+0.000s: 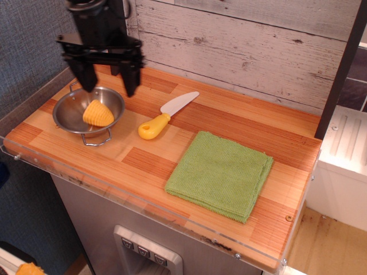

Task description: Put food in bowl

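Corn (98,113) in bowl (66,114), lying on its side.
Gripper (108,86) above bowl's far rim, fingers spread wide, empty; knife (166,114) just right.

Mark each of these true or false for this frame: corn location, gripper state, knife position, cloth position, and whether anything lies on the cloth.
1. The corn piece lies inside the steel bowl. True.
2. The gripper is shut on the corn. False: it is open, empty, and above the bowl's back rim.
3. The toy knife lies on the counter to the right of the bowl in the image, outside it. True.
4. The green cloth is draped over the bowl. False: it lies flat on the counter, well apart from the bowl.
5. The knife rests on the cloth. False: it lies on bare wood, apart from the cloth.
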### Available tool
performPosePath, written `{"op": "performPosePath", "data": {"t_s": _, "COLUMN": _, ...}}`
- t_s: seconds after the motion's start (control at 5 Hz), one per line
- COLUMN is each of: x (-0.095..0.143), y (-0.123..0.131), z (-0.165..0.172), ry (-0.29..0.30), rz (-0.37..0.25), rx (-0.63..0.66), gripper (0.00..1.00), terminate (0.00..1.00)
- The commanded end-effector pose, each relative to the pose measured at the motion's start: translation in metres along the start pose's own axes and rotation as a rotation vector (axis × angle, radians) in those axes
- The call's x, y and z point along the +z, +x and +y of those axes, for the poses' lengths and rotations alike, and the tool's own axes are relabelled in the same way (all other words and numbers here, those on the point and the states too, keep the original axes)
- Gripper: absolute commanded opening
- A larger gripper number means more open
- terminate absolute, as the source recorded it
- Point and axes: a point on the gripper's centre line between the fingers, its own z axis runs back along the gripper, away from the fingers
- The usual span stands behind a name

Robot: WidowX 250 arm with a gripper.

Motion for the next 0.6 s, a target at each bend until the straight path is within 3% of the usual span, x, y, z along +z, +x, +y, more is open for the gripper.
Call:
{"op": "performPosePath", "data": {"t_s": 0.0, "x": 0.0221, "y": 0.0034, "z": -0.028, "ry": 0.01, "rz": -0.037, "rx": -0.179, "gripper": 1.0, "terminate": 0.0}}
{"op": "performPosePath", "data": {"t_s": 0.2, "x": 0.0221, "y": 0.0034, "z": -0.028, "ry": 0.01, "rz": -0.037, "rx": -0.179, "gripper": 1.0, "terminate": 0.0}}
{"op": "performPosePath", "data": {"t_s": 0.4, "x": 0.0221, "y": 0.0034, "z": -0.028, "ry": 0.01, "rz": -0.037, "rx": -0.179, "gripper": 1.0, "terminate": 1.0}}
